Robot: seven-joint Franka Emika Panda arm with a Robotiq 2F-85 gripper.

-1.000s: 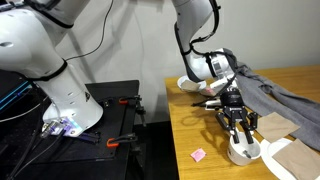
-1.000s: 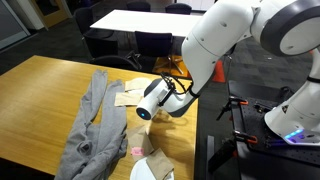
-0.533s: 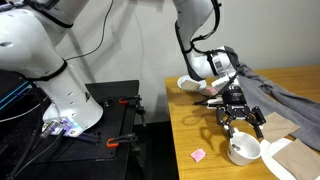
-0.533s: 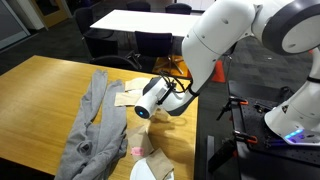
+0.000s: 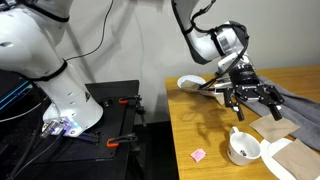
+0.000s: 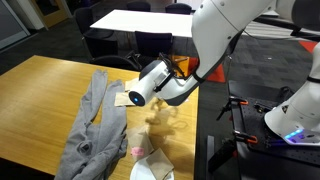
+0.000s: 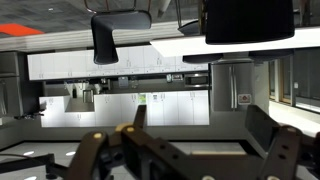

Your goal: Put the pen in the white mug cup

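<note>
white mug cup mouth unblocked, grey cloth nearby

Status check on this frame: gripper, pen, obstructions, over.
gripper open, empty, above the white mug cup. pen appears inside it, nothing poking over rim. grey cloth alongside, not blocking.

white mug cup sits on the table, hand above it.

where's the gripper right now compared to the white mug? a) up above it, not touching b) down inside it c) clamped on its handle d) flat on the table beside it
a: in an exterior view the gripper hangs open above the white mug, with a clear gap between its fingers and the rim.
</note>
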